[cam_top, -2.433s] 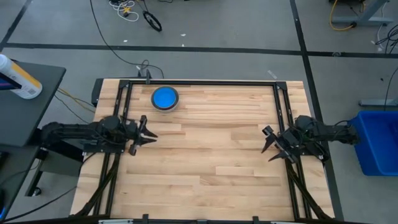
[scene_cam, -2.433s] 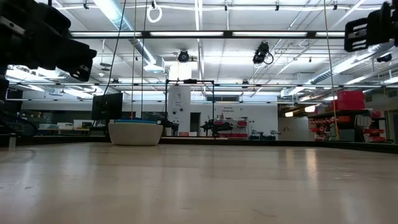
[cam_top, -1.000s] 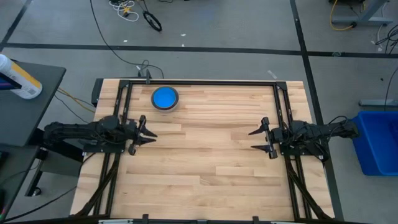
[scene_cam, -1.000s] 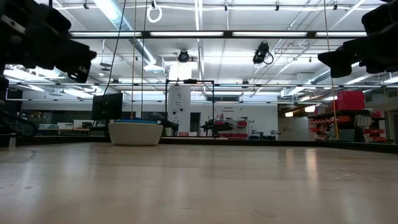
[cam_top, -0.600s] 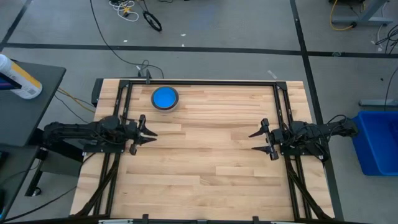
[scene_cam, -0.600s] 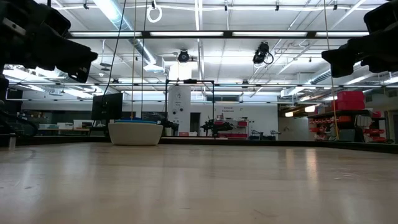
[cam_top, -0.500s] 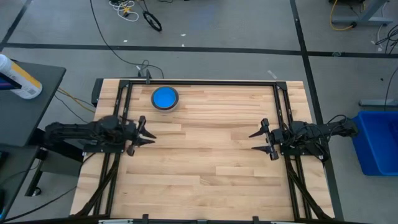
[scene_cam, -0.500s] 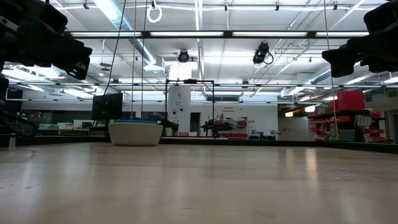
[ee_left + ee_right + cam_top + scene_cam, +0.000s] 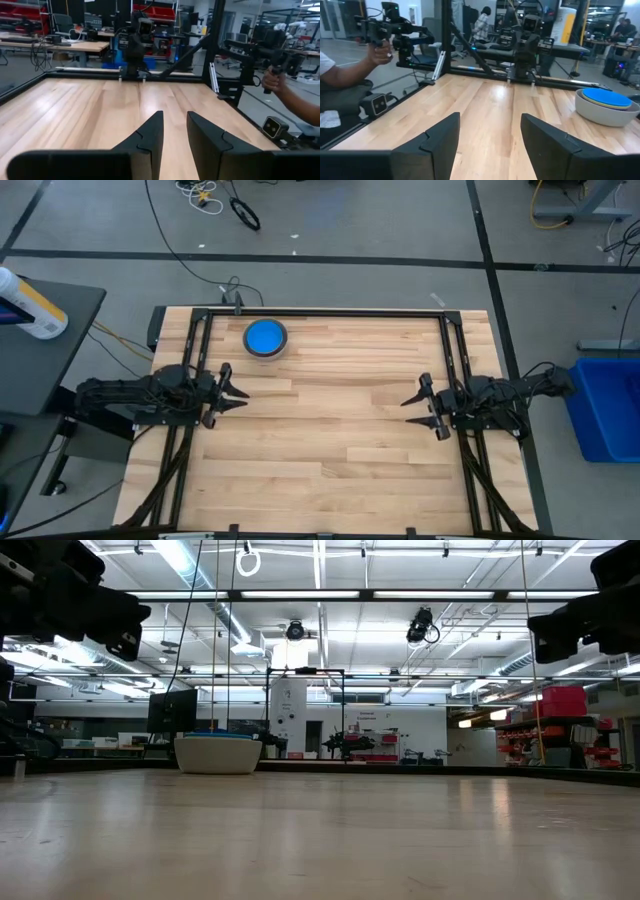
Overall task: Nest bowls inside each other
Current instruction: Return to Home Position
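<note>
Two arms are held high and stretched inward over the wooden table (image 9: 330, 460) in the high view, one from each side. The left gripper (image 9: 237, 396) sits over the left part of the table, its fingers a little apart and empty. The right gripper (image 9: 405, 411) sits opposite over the right part, its fingers spread wider, also empty. The bowls (image 9: 265, 338) stand nested in one stack near the far edge, left of centre, well apart from both grippers; light blue is on top inside a grey outer bowl.

From the low view, the stack shows as one pale bowl with a blue rim above it, resting on the table towards the left. Dark arm parts hang at the upper left and upper right corners, clear of the tabletop.

The left wrist view shows its fingers (image 9: 150, 137) with a narrow gap, nothing between them. A person's hand (image 9: 274, 81) holds a controller beyond the table.

The right wrist view shows its fingers (image 9: 440, 135) wide apart and empty, the bowls off to one side, a thin yellow rim under the light blue.
</note>
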You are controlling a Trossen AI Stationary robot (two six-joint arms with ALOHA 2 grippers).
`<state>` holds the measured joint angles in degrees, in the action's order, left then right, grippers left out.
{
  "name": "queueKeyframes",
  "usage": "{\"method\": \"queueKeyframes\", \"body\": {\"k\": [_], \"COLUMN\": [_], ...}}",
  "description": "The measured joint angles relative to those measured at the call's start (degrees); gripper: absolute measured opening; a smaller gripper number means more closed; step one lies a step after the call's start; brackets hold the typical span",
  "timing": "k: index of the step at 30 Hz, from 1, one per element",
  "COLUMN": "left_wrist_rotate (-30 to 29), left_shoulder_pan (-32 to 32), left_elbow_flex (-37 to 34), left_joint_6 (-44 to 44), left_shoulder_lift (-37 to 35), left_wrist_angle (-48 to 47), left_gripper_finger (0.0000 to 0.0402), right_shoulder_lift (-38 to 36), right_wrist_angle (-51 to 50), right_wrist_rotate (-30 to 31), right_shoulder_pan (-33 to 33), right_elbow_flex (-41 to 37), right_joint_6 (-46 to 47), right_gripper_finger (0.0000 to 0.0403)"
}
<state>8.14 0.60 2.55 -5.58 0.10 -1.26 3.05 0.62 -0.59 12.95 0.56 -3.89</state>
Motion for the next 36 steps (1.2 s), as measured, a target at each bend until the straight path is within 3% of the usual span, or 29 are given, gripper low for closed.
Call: {"method": "queueKeyframes", "body": {"k": [19, 36], "left_wrist_rotate": [0.0, 0.0], "left_shoulder_pan": [0.0, 0.0], "left_elbow_flex": [0.2, 0.2], "left_joint_6": [0.5, 3.0], "left_shoulder_lift": [0.2, 0.2], "left_wrist_angle": [-1.7, -1.7], "left_gripper_finger": [0.0094, 0.0094], "right_shoulder_lift": [-0.1, -0.1], "right_wrist_angle": [0.0, 0.0], "right_wrist_rotate": [0.6, 0.5], "right_shoulder_pan": [1.5, 1.5], "right_elbow_flex": [0.0, 0.0], "right_joint_6": [-1.5, -1.5], "right_gripper_finger": [0.0192, 0.0215]}}
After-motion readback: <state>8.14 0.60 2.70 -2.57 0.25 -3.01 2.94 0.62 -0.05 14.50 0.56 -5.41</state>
